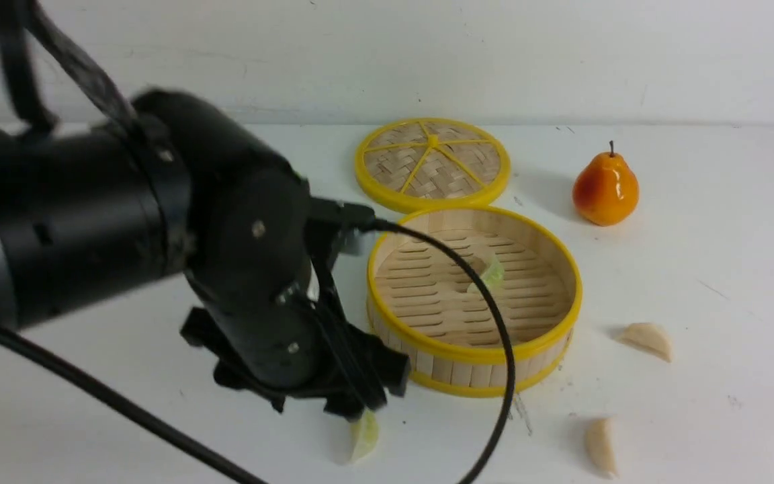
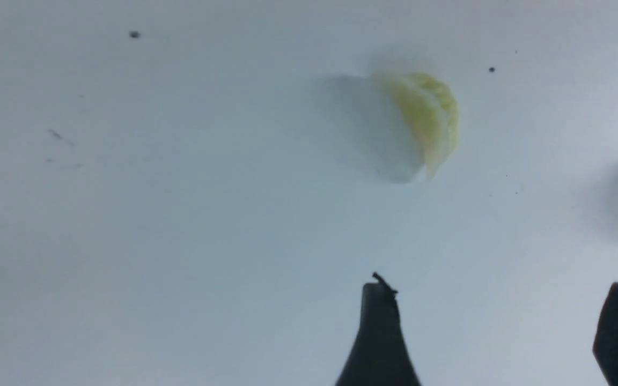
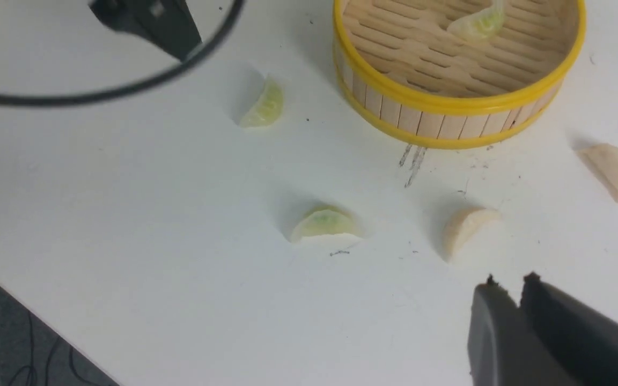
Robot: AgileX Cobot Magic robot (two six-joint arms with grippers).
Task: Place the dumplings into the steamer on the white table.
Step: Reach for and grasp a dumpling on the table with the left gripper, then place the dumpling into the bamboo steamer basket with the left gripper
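The steamer (image 1: 474, 353) stands mid-table on the white table (image 1: 729, 269) with one green dumpling (image 1: 491, 274) on its slats. Two more green dumplings (image 3: 263, 107) (image 3: 324, 224) and two cream dumplings (image 3: 467, 228) (image 3: 612, 169) lie on the table in front of it. My left gripper (image 2: 502, 292) hangs open well above the table, empty, a short way from a green dumpling (image 2: 427, 120). In the front view that dumpling (image 1: 365, 435) peeks out under the left arm (image 1: 246, 269). My right gripper (image 3: 510, 284) has its fingers almost together, empty, high above the table.
A flat woven lid (image 1: 432, 163) with yellow spokes lies behind the steamer. An orange pear (image 1: 605, 190) stands at the back right. A black cable (image 1: 494, 349) from the left arm loops across the steamer's front. The table's near edge (image 3: 46, 316) shows in the right wrist view.
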